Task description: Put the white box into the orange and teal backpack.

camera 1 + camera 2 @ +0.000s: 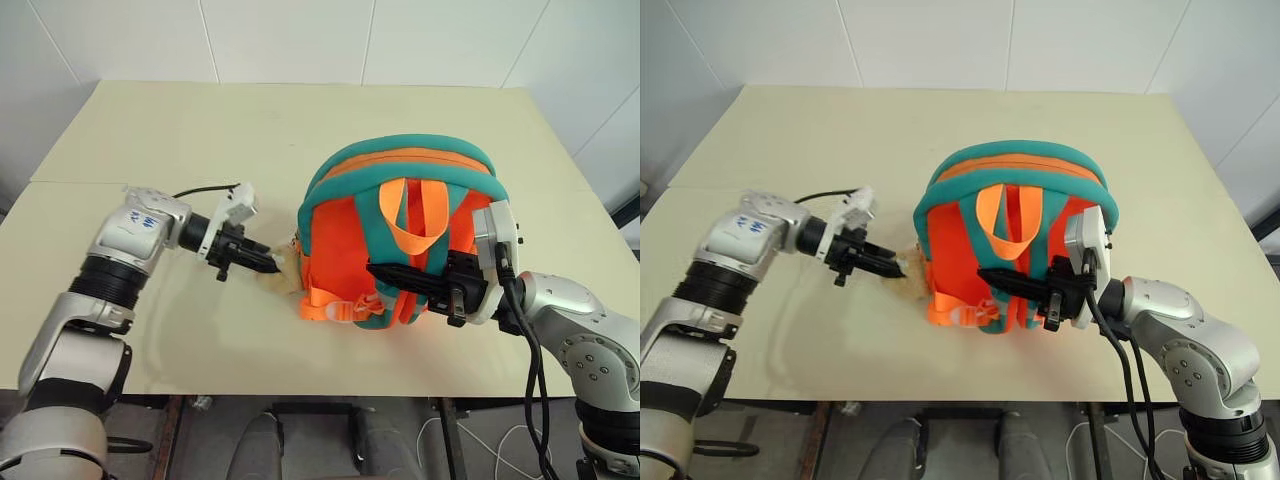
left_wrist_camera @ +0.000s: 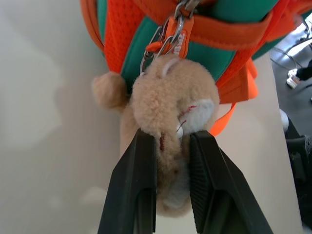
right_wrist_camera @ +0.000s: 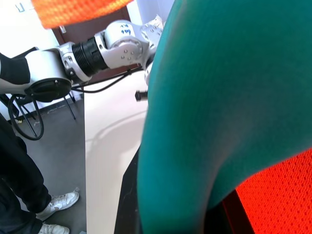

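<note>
Orange and teal backpack stands at the bench's centre, where our left pincer nips its tan plush toy at nine o'clock and our right pincer clamps a teal strap at four o'clock.

Bright, even light from above; soft shadows, no strong glare.

In the head views the table is lit evenly and the orange and teal backpack throws only a soft shadow on its near side; both pictures are sharp. In the left wrist view the plush toy is in focus, with a pale shadow beside it. In the right wrist view the teal strap is very close and blurred.
</note>
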Controlling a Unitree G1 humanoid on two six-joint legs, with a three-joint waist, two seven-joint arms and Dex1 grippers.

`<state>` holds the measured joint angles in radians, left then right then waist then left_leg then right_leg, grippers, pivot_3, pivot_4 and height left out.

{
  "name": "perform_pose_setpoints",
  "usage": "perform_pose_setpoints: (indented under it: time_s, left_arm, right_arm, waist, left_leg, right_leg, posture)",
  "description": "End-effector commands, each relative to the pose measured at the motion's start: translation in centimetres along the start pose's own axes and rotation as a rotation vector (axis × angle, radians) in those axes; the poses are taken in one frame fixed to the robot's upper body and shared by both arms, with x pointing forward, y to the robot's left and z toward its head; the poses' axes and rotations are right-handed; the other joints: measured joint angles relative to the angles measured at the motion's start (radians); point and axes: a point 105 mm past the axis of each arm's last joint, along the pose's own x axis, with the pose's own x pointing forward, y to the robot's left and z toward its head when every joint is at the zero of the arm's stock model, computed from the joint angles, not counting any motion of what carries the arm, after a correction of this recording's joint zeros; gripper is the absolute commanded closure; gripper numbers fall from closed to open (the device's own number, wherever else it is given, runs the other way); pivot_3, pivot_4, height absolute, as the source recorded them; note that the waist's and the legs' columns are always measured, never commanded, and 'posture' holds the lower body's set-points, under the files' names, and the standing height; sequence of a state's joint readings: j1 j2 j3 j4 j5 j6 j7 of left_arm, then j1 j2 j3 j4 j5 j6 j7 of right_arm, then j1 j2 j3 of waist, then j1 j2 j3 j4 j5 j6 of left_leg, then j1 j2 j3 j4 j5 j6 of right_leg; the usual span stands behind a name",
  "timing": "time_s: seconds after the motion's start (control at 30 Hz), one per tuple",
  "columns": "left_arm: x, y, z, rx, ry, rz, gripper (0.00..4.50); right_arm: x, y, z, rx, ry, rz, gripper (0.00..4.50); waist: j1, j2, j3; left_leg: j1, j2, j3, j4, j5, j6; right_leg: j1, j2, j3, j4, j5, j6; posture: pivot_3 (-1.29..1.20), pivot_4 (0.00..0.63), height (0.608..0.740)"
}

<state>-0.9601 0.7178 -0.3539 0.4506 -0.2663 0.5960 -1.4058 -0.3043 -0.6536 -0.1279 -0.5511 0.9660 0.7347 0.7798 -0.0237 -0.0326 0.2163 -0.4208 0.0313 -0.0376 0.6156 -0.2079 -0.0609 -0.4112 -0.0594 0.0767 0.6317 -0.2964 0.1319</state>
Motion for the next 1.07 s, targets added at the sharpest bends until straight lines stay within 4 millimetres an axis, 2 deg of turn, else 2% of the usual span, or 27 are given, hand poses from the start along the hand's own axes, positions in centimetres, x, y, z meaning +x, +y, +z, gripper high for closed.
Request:
perform_pose_setpoints:
  time_s: [0.03, 0.13, 0.27, 0.37, 0.57, 0.67, 0.7, 0.73, 0.87, 1.0, 1.07]
  left_arm:
    - [0.8, -0.1, -1.0, -0.021, 0.026, -0.003, 3.99]
    - [0.3, -0.7, 0.3, -0.018, -0.074, -0.017, 3.99]
    - [-1.7, -1.3, 2.5, 0.033, -0.245, 0.015, 3.99]
    - [-3.1, -1.4, 2.4, 0.049, -0.292, 0.076, 2.97]
    - [-4.7, -2.4, 1.3, 0.098, -0.339, 0.182, 0.97]
    - [-5.9, -2.2, 1.0, 0.18, -0.419, 0.297, 0.01]
    - [-6.5, -2.0, 0.8, 0.215, -0.452, 0.335, 0.0]
    - [-6.8, -1.9, 0.6, 0.203, -0.481, 0.338, 0.0]
    - [-7.8, -0.9, 0.0, 0.247, -0.505, 0.404, 0.0]
    - [-9.0, -1.7, -0.2, 0.275, -0.585, 0.356, 0.0]
    - [-9.6, -1.9, -0.3, 0.291, -0.606, 0.363, 0.0]
  right_arm:
    - [-0.1, 0.7, 1.3, -0.057, -0.043, 0.014, 4.5]
    - [-0.4, 0.6, 1.3, -0.059, -0.029, -0.001, 4.5]
    - [-1.5, 0.3, 0.9, -0.06, 0.055, -0.044, 4.5]
    - [-2.6, 0.4, 0.4, -0.079, 0.165, -0.053, 3.52]
    - [-5.4, 0.1, 1.4, -0.11, 0.266, -0.117, 1.5]
    - [-7.8, -0.7, 1.4, -0.123, 0.364, -0.207, 0.44]
    - [-8.8, -1.0, 1.4, -0.129, 0.4, -0.244, 0.14]
    - [-9.7, -1.3, 1.4, -0.133, 0.43, -0.278, 0.02]
    - [-12.7, -1.9, 2.0, -0.131, 0.45, -0.371, 0.02]
    - [-16.0, -2.6, 2.7, -0.156, 0.464, -0.494, 0.02]
    - [-16.8, -2.9, 3.2, -0.173, 0.431, -0.536, 0.02]
  waist:
    - [-0.001, 0.0, 0.0]
    - [-0.001, 0.0, 0.0]
    - [0.0, 0.0, 0.0]
    - [-0.001, 0.0, 0.0]
    - [-0.005, 0.0, 0.0]
    - [-0.002, 0.0, 0.0]
    - [-0.001, 0.0, 0.0]
    - [0.0, 0.0, 0.0]
    - [0.006, 0.0, 0.0]
    - [0.01, 0.0, 0.0]
    - [0.01, 0.0, 0.0]
  left_leg:
    - [0.0, 0.0, 0.0, 0.0, 0.0, 0.0]
    - [0.0, 0.0, 0.0, 0.0, 0.0, 0.0]
    - [0.0, 0.0, 0.0, 0.0, 0.0, 0.0]
    - [0.0, 0.0, -0.001, 0.0, 0.0, 0.0]
    - [0.001, 0.0, 0.0, 0.0, 0.0, 0.0]
    - [0.001, 0.0, -0.001, 0.0, 0.0, 0.0]
    - [0.001, 0.0, -0.001, 0.0, 0.0, 0.0]
    - [0.001, 0.0, 0.0, 0.0, 0.0, 0.0]
    - [0.001, 0.0, 0.0, 0.001, 0.0, 0.001]
    - [0.001, 0.0, 0.002, 0.001, 0.001, 0.002]
    - [0.001, 0.0, 0.003, 0.001, 0.001, 0.002]
  right_leg:
    - [0.0, 0.0, 0.0, 0.0, 0.0, 0.0]
    - [0.0, 0.0, 0.0, 0.0, 0.0, 0.0]
    - [0.0, 0.0, 0.0, 0.0, 0.0, 0.0]
    - [0.0, -0.001, -0.001, 0.0, 0.0, 0.0]
    - [0.0, -0.001, -0.001, 0.001, 0.0, 0.0]
    - [0.0, -0.001, -0.001, 0.001, 0.0, 0.0]
    - [0.0, -0.001, -0.001, 0.001, 0.0, 0.0]
    - [0.001, -0.001, -0.001, 0.001, 0.0, 0.0]
    - [0.002, -0.001, -0.001, -0.002, 0.0, 0.0]
    - [0.003, -0.001, 0.0, -0.004, 0.0, 0.0]
    - [0.002, -0.001, 0.0, -0.005, 0.001, 0.0]
  posture:
    - [0.0, 0.15, 0.74]
    - [0.0, 0.15, 0.74]
    - [0.0, 0.15, 0.74]
    - [0.0, 0.15, 0.74]
    - [0.0, 0.15, 0.74]
    - [0.0, 0.15, 0.74]
    - [0.0, 0.15, 0.74]
    - [0.0, 0.15, 0.74]
    - [0.0, 0.15, 0.74]
    - [0.0, 0.15, 0.74]
    - [0.0, 0.15, 0.74]
